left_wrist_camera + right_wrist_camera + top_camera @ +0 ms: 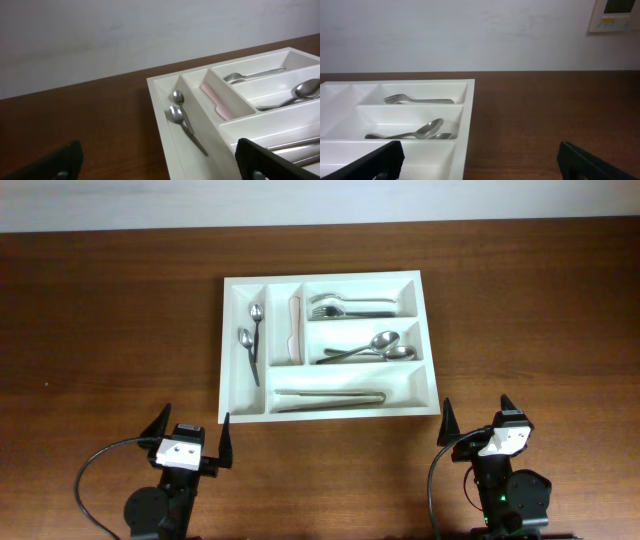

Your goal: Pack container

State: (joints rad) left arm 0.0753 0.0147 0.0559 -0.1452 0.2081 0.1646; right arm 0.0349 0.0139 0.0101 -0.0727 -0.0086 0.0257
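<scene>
Container [245, 402] on brown surface [110, 320], in middle, ahead of both arms
Left claw [193, 425] spread wide, holds nothing, near container front-left corner
Right claw [477, 404] spread wide, holds nothing, near front-right corner
Small spoons [250, 340] in leftmost narrow slot, forks [345, 307] in far long slot

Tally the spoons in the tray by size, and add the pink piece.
Small spoons: 2
Large spoons: 2
Pink utensil: 1
Total of these in the container: 5
</scene>
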